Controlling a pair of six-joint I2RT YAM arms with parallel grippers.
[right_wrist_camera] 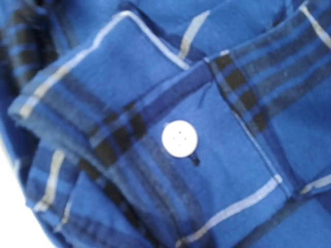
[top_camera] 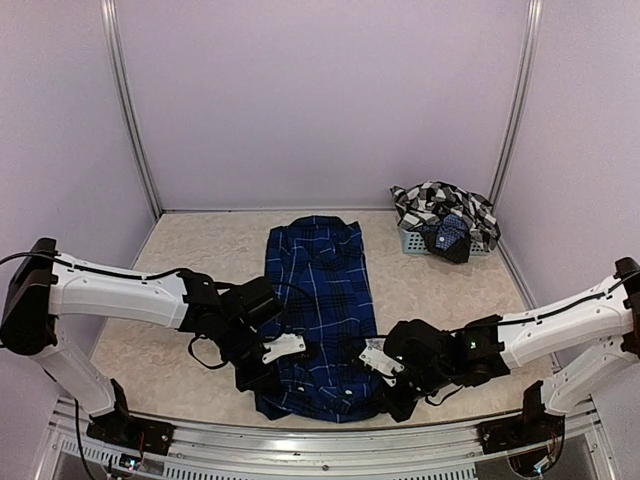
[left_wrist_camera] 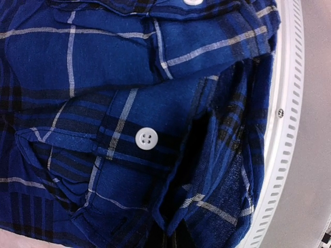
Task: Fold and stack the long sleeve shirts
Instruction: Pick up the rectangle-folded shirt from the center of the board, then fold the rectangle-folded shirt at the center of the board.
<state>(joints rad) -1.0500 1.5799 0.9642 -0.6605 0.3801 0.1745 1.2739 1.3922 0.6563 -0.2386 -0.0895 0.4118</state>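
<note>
Navy plaid shirt (top_camera: 320, 290) lies lengthwise, collar toward the table (top_camera: 200, 260) far edge; left gripper (top_camera: 258, 377) and right gripper (top_camera: 392, 400) clamp its near-edge hem corners, fingers closed

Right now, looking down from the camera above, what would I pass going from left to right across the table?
Left gripper at the cloth's near left corner → blue shirt spread flat → right gripper at its near right corner → basket at the far right, heaped with a checked shirt.
</note>
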